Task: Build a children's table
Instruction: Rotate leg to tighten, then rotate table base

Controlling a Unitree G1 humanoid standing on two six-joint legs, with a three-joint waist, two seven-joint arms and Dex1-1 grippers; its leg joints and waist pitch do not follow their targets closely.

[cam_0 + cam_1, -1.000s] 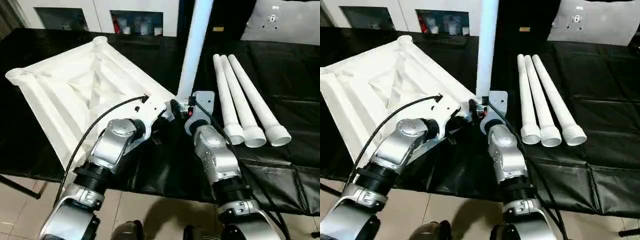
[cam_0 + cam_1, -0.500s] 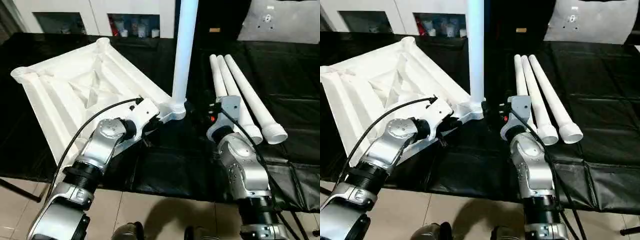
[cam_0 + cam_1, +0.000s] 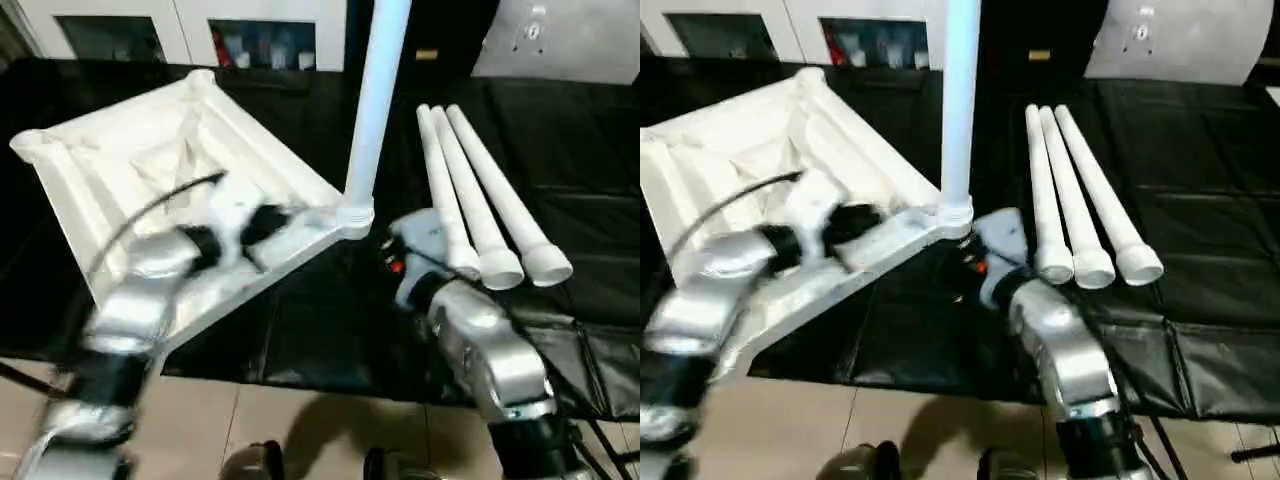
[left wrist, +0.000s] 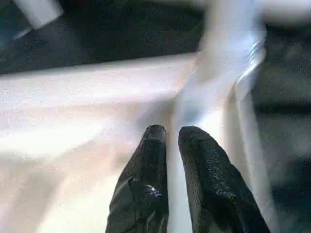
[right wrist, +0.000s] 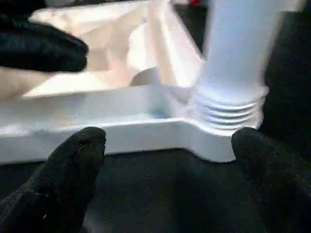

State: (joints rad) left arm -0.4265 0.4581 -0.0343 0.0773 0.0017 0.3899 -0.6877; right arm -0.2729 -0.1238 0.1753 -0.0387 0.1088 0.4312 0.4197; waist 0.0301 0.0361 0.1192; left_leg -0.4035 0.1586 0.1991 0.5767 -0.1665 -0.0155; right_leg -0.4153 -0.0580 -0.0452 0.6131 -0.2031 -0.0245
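**Now one leg stands; three lie to the right**

Upside down on the black workbench (image 3: 600,150) lies the table top (image 3: 120,170), its ribbed underside turned up. One leg (image 3: 375,100) is seen standing upright in the right corner socket (image 3: 353,216), its screw rings showing just above the socket's rim in the right wrist view.

The right gripper (image 5: 165,145) is held wide apart, nothing between its fingers, with the socket and the standing leg straight ahead of it and apart from it. The left gripper (image 4: 172,138) is seen with its fingers (image 4: 150,145) nearly together and only a thin gap between; whether anything is pinched there cannot be told. It hangs over the top's edge beside the same socket.

Three loose legs (image 3: 470,190) are laid side by side to the right of the standing one, long axes running away from the robot, wide threaded ends nearest. The right arm is judged the nearer to them; its forearm lies just beside their near ends. A grasp across the leftmost leg, square to its length, is what the next fetch is likely to call for.
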